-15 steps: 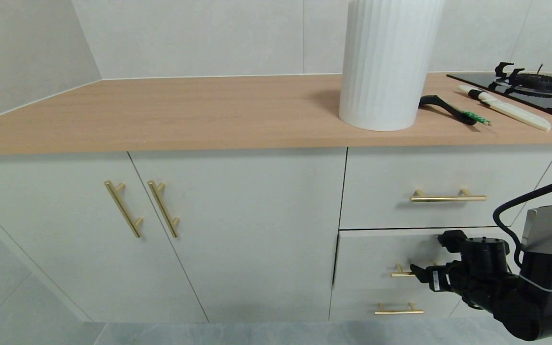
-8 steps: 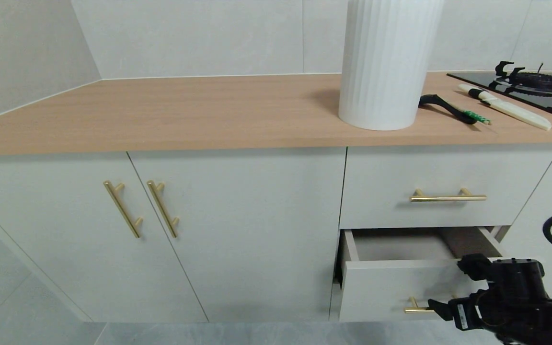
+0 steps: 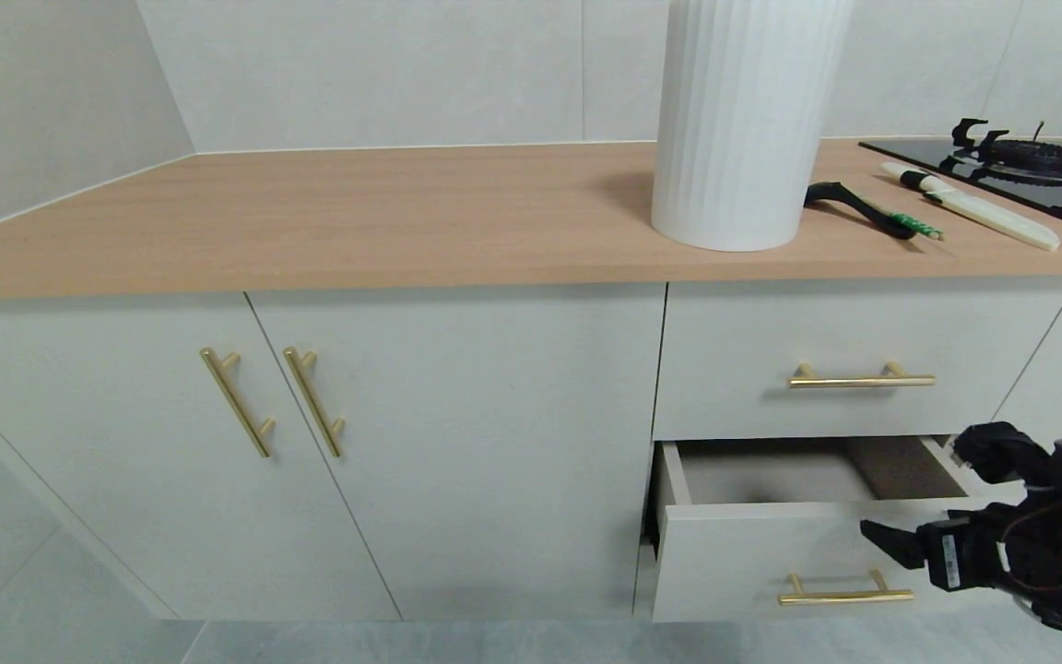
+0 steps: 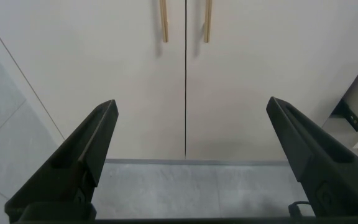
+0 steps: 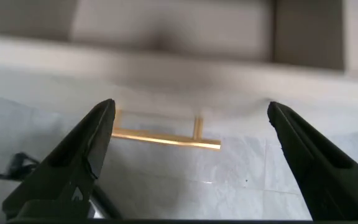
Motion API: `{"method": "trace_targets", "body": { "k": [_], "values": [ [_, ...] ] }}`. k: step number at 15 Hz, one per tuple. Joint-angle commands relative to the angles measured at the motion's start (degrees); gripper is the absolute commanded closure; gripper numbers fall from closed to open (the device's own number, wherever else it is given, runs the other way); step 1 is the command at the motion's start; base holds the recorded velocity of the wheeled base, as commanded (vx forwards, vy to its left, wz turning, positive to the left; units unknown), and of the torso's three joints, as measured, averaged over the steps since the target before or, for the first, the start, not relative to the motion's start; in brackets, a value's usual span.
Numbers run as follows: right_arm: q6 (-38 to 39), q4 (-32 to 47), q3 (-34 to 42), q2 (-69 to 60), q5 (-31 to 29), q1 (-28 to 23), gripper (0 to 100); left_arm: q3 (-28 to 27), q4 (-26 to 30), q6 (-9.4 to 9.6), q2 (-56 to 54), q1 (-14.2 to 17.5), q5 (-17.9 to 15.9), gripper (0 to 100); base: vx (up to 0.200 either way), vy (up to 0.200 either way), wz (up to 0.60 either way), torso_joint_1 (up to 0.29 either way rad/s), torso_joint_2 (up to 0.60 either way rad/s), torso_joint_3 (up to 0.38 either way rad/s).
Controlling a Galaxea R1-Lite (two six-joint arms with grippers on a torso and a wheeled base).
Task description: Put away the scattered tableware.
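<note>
A white-bladed knife (image 3: pixel 973 214) and a black-handled brush with a green tip (image 3: pixel 863 210) lie on the wooden counter (image 3: pixel 356 221), to the right of a tall white ribbed vessel (image 3: pixel 738 120). Below them the middle drawer (image 3: pixel 752 553) stands pulled out, and what shows of its inside is bare. My right gripper (image 3: pixel 914 484) is open in front of the drawer's right end, just above its gold handle (image 3: pixel 844 595); the right wrist view has the gripper (image 5: pixel 190 109) over that handle (image 5: pixel 166 138) with nothing between the fingers. My left gripper (image 4: pixel 191 104) is open, low before the cabinet doors (image 4: pixel 185 74).
A black gas hob (image 3: pixel 1029 166) sits at the counter's far right. The top drawer (image 3: pixel 863 369) is closed, and the double doors with gold handles (image 3: pixel 310 401) to the left are shut. Grey floor tiles (image 4: pixel 191 193) lie below.
My right gripper pulled the middle drawer out by its handle, then let go and moved up and to the right. The handle is now free.
</note>
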Motion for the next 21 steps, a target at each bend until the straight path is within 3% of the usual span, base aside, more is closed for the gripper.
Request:
{"method": "trace_targets", "body": {
  "k": [1,2,3,9,14,21],
  "values": [
    [0.1,17.4,-15.4,-9.6,2.8,0.4,0,0.0,0.0,-0.01,0.1,0.0,0.0,0,0.000,0.000,0.00,0.000,0.00,0.000],
    [0.3,23.2,-20.2,-6.6,3.1,1.3,0,0.0,0.0,-0.01,0.1,0.0,0.0,0,0.000,0.000,0.00,0.000,0.00,0.000],
    [0.3,24.1,-22.3,-2.9,2.7,1.6,0,0.0,0.0,-0.01,0.1,0.0,0.0,0,0.000,0.000,0.00,0.000,0.00,0.000],
    [0.4,18.6,-22.0,11.4,-2.3,4.1,0,0.0,0.0,-0.01,0.1,0.0,0.0,0,0.000,0.000,0.00,0.000,0.00,0.000],
    [0.2,18.6,-21.3,12.0,-3.1,4.3,0,0.0,0.0,-0.01,0.1,0.0,0.0,0,0.000,0.000,0.00,0.000,0.00,0.000],
    [-1.8,45.0,-26.3,3.5,-2.5,5.2,0,0.0,0.0,-0.01,0.1,0.0,0.0,0,0.000,0.000,0.00,0.000,0.00,0.000]
  ]
}}
